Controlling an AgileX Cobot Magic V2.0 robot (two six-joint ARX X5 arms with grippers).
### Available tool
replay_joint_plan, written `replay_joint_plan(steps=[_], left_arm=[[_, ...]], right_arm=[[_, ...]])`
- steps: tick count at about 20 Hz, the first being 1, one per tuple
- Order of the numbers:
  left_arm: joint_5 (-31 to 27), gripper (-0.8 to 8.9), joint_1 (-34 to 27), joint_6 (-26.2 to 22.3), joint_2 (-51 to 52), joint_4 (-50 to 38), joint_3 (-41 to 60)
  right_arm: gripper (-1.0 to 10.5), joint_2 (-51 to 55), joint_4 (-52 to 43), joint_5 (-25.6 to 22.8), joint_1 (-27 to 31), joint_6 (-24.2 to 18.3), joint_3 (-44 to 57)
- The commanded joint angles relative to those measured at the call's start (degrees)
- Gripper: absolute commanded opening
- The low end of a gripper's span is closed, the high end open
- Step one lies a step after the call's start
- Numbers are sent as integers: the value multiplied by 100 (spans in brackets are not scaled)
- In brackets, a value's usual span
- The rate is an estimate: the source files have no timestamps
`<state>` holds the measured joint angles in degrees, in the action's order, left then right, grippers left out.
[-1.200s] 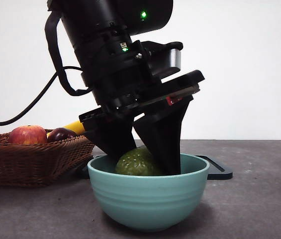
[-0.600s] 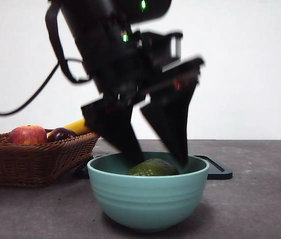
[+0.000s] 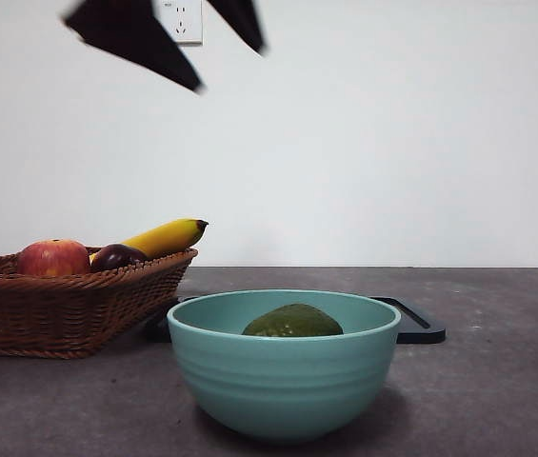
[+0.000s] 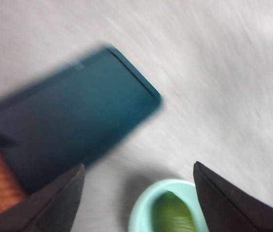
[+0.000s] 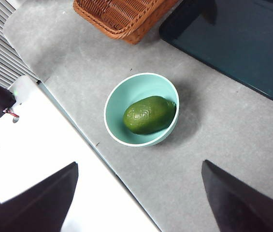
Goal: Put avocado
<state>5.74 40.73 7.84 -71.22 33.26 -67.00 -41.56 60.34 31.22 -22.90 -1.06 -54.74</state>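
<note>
Currently, locate the avocado [image 3: 292, 322] inside the teal bowl [image 3: 283, 381], lying on its side on the bowl floor, top just clearing the rim in the front view. Treat the placement as apparently complete: fruit at rest, touched by no hand.

Find the left hand [image 3: 229, 69] high at 11 o'clock from the bowl in the front view, well apart from the fruit, jaws spread wide and holding nothing. Confirm in the blurred left wrist view [image 4: 138, 165], with bowl and fruit far below. Note the right hand [image 5: 140, 163], likewise wide and empty, well above the desk [image 3: 497, 381].

Note the wicker basket [image 3: 59, 309] at 9 o'clock from the bowl, carrying a red apple [image 3: 52, 258], a dark plum [image 3: 116, 256] and a banana [image 3: 166, 236]. Note a dark tray [image 3: 421, 324] at 1 o'clock, behind the bowl.

Handling, as a judgement:
- Expect a light, fairly firm fruit with finely pebbled matte skin; count on low slip.
- Avoid a hard squeeze; assume bruising if ripe.
- Expect rolling on the curved bowl floor if nudged.
- For any regrasp, descend from above and close across the short axis at the widest middle. In the right wrist view, with the long axis running 8 to 2 o'clock, set jaws at 11 and 5 o'clock, clear of the rim.
</note>
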Motion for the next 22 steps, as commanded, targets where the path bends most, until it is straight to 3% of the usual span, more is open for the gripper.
replay_joint_plan(steps=[1,7,15,22], left_arm=[[-17,366,-358,-186,310,225,-92],[334,366,-1196,-743,1200,1491,-72],[2568,365,-1279,-1460,1716,3169,-15],[2605,365,-1250,-1578,1735,3338,404]], right_arm=[[410,-92,-79,-22,-37,61,-103],[410,-531,-385,-17,-39,63,-103],[410,-1523,-885,-15,-39,66,-103],[409,-2465,-1252,-85,-297,66,-103]])
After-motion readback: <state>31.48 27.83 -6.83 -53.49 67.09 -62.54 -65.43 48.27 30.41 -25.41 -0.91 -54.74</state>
